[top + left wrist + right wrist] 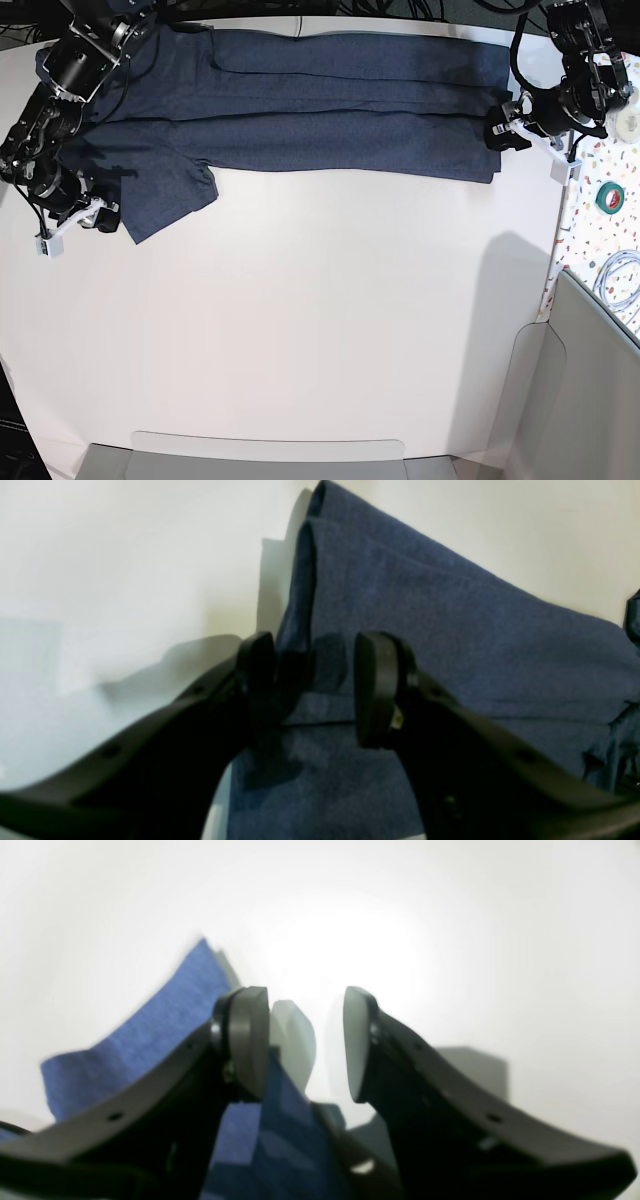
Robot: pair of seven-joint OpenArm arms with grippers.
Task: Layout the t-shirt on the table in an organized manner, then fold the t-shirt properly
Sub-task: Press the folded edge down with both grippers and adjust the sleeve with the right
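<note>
At the far edge of the big smooth white worktop [320, 330] the dark blue cloth t-shirt [330, 110] lies folded long, and my left hand [315, 690] and right hand [305, 1045] are both open, holding nothing, so next I think I grab its ends to fold again.

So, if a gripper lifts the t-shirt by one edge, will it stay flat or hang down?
The t-shirt would probably hang limp: it lies in soft folded layers, with creases along its length. It seems light, being thin cloth. On the smooth white table it may well slide when pushed, bunching rather than moving as one piece.
</note>
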